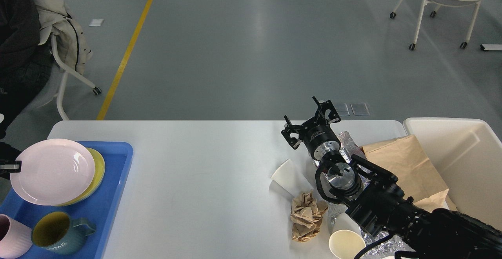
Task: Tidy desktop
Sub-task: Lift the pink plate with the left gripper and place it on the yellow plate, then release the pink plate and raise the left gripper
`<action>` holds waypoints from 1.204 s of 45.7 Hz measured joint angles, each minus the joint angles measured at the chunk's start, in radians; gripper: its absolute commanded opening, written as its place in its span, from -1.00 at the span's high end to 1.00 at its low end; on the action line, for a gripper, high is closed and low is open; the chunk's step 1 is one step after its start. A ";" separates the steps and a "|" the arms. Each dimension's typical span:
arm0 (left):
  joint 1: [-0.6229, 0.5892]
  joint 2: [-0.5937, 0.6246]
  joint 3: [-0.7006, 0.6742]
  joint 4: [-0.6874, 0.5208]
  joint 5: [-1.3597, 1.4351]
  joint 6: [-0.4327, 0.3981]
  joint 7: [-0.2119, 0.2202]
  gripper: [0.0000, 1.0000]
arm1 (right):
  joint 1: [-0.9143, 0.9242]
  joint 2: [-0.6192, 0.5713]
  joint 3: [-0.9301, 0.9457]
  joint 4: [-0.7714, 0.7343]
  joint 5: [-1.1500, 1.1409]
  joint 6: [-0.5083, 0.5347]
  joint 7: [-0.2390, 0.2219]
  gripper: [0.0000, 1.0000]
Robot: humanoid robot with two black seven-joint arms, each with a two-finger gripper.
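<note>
White desktop (pixel 204 165) before grey floor (pixel 251 47).

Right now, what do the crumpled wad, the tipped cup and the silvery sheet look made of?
Wad: brown paper, matte, heavily creased. Tipped cup: white paper, probably, with a smooth matte wall. Silvery sheet: likely aluminium foil, shiny and wrinkled with bright glints.

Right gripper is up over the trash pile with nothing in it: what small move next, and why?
Probably lower the open, empty right gripper toward the white paper cup lying on its side just below it on the white desktop. The cup is loose trash, nearest the fingers, and the cream-white bin stands close on the right.
</note>
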 measured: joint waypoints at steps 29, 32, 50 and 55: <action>0.060 -0.044 -0.057 0.014 -0.025 0.036 0.066 -0.09 | 0.000 0.000 0.000 0.000 0.000 0.000 0.000 -1.00; 0.060 -0.045 -0.058 0.014 -0.025 0.036 0.064 -0.21 | 0.000 0.000 0.000 0.000 0.000 0.000 0.000 -1.00; -0.016 -0.036 -0.146 0.014 -0.056 -0.009 0.033 -0.69 | 0.000 0.000 0.000 0.000 0.000 0.000 0.000 -1.00; -0.107 -0.037 -0.189 0.014 -0.105 -0.091 0.022 -0.71 | 0.000 0.000 0.000 0.000 0.000 0.000 0.000 -1.00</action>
